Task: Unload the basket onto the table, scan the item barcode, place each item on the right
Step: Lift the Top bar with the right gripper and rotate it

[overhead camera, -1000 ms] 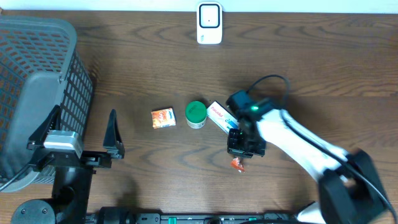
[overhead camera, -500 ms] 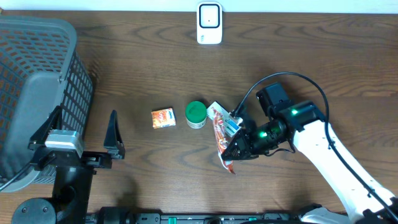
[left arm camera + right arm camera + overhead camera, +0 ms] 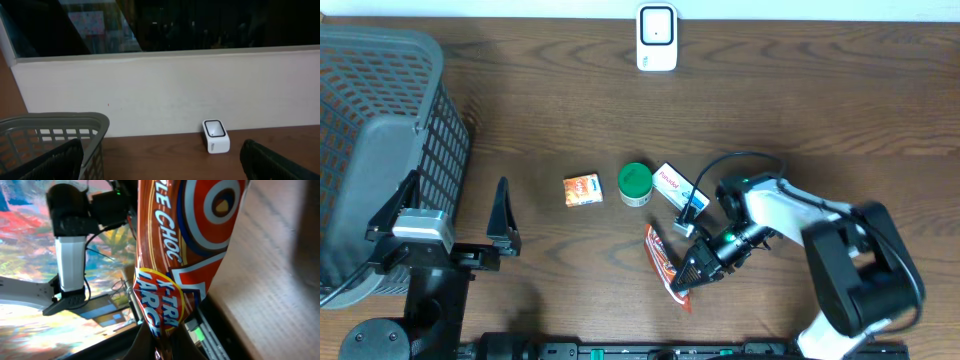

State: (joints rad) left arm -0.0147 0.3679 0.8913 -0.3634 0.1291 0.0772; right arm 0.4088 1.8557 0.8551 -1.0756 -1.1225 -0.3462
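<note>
My right gripper (image 3: 688, 277) is shut on one end of a red and orange chocolate bar wrapper (image 3: 663, 262), which it holds lifted over the table's front middle. In the right wrist view the wrapper (image 3: 180, 255) fills the frame, pinched at its lower end between the dark fingers (image 3: 145, 347). The white barcode scanner (image 3: 657, 38) stands at the table's far edge; the left wrist view shows the same scanner (image 3: 216, 135) by the wall. My left gripper (image 3: 502, 213) rests at the front left, open and empty, its fingertips (image 3: 272, 162) at that view's lower corners.
A grey mesh basket (image 3: 380, 150) fills the left side. A small orange box (image 3: 582, 189), a green-lidded tub (image 3: 635, 183) and a white and blue box (image 3: 678, 188) lie in a row mid-table. A black cable (image 3: 730, 165) loops over the right arm.
The right arm has swung and twisted while holding the wrapper, carrying it from beside the white box down toward the table's front edge. The left arm has stayed still.
</note>
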